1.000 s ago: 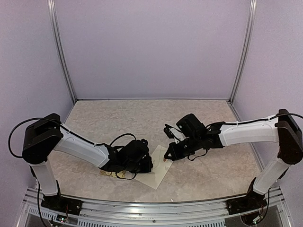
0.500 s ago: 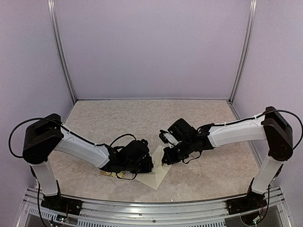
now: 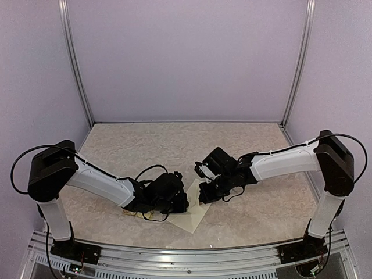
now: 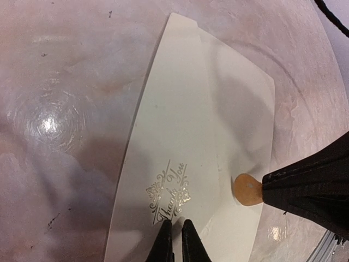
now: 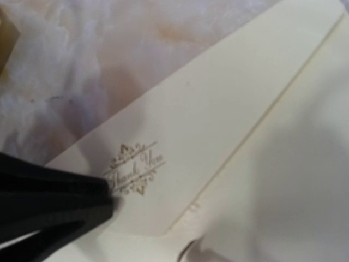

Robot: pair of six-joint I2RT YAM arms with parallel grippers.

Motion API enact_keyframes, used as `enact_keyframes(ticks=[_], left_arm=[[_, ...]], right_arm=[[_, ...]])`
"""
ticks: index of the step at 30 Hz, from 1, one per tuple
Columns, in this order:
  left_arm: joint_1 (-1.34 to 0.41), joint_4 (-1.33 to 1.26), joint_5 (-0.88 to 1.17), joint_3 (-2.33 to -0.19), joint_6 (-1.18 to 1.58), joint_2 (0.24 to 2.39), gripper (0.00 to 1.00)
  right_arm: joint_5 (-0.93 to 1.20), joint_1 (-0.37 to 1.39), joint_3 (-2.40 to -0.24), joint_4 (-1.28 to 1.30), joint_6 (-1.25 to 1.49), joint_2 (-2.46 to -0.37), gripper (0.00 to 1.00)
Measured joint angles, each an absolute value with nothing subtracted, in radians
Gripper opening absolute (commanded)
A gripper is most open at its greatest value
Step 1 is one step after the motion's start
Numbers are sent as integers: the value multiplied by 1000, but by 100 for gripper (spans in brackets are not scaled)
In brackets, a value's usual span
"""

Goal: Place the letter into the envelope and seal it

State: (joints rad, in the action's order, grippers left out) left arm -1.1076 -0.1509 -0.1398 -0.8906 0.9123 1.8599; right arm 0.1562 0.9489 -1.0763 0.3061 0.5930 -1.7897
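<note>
The cream envelope [image 3: 196, 214] lies flat between my arms, its flap folded down with a gold "Thank You" print [image 4: 170, 191]. My left gripper [image 4: 177, 226] is shut, its tips resting on the flap just below the print; it also shows in the top view [image 3: 181, 203] and as black fingers [image 5: 65, 204] in the right wrist view. My right gripper [image 4: 265, 188] is shut on a round tan sticker [image 4: 246, 189], held at the flap's edge; the top view shows it at the envelope's right edge. The letter is not visible.
A tan sticker card [image 3: 135, 213] lies partly under my left arm, left of the envelope; its corner shows in the right wrist view [image 5: 5, 30]. The mottled tabletop [image 3: 174, 145] is walled at the back and sides.
My right arm has moved left and down, bringing its gripper over the envelope's right edge. My left arm and the envelope have not moved.
</note>
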Motion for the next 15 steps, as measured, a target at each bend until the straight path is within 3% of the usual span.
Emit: enact_keyframes(ticks=[15], left_arm=[[-1108,-165,-139,-891,912,1866,6]], right_arm=[[166,954,-1099,305,593,-1842,0]])
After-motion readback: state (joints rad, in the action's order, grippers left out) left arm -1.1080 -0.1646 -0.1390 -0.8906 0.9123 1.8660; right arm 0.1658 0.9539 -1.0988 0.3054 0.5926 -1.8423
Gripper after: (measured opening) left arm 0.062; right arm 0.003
